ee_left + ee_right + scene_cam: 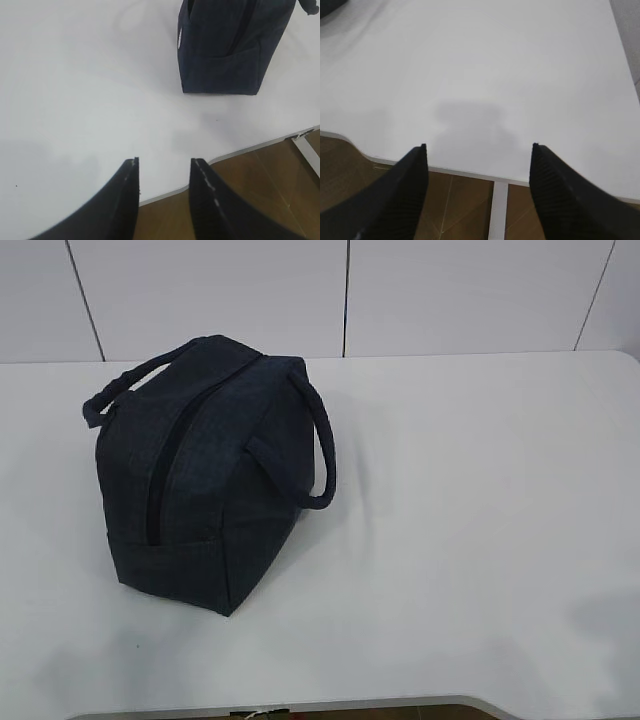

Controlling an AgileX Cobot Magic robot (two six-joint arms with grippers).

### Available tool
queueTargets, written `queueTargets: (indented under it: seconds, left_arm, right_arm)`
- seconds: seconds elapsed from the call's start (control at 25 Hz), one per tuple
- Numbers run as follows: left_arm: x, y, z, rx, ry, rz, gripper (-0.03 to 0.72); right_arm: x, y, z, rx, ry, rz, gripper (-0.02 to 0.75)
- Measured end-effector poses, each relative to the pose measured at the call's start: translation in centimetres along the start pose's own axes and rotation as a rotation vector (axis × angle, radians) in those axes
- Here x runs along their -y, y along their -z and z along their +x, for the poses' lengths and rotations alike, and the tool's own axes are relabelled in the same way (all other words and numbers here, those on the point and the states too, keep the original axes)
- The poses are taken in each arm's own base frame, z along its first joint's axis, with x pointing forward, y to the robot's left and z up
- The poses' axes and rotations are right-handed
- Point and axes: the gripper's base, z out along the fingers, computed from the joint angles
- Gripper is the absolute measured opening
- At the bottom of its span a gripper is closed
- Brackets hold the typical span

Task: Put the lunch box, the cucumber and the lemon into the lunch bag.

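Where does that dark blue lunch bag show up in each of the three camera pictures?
Exterior view: the lunch bag stands left of centre on the table, zipper closed.
Left wrist view: its end fills the top right.
Right wrist view: only a dark sliver at the top left corner, probably the bag.
Shared landmark: the white table.

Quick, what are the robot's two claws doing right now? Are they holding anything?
Left end effector: open, holding nothing, above the table's near edge.
Right end effector: open wider, holding nothing, above the table's near edge.
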Motion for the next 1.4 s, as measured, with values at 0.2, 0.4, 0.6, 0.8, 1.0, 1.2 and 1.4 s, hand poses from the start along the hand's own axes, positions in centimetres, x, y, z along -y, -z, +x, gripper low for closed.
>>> queueTargets:
  seconds: [0.2, 0.4, 0.6, 0.8, 1.0, 1.2, 1.4]
  left_arm:
    - [0.01, -0.05, -0.03, 0.000, 0.014, -0.025, 0.239]
    - [0.02, -0.11, -0.07, -0.001, 0.035, -0.061, 0.239]
    - [0.02, -0.12, -0.07, -0.001, 0.038, -0.066, 0.239]
    - [0.02, -0.12, -0.07, -0.001, 0.038, -0.066, 0.239]
    - [0.02, -0.12, -0.07, -0.001, 0.038, -0.066, 0.239]
    - [0.02, -0.12, -0.07, -0.001, 0.038, -0.066, 0.239]
    - [0.02, -0.12, -0.07, -0.001, 0.038, -0.066, 0.239]
  right_arm:
    - [-0.01, 0.10, 0.06, -0.009, -0.028, 0.045, 0.510]
    - [-0.01, 0.11, 0.07, -0.010, -0.032, 0.051, 0.510]
    - [-0.04, 0.20, 0.12, -0.017, -0.057, 0.088, 0.510]
    - [-0.04, 0.20, 0.12, -0.018, -0.060, 0.090, 0.510]
    - [-0.04, 0.20, 0.12, -0.018, -0.061, 0.091, 0.510]
    - [-0.04, 0.20, 0.12, -0.018, -0.061, 0.091, 0.510]
    - [-0.04, 0.20, 0.12, -0.018, -0.061, 0.091, 0.510]
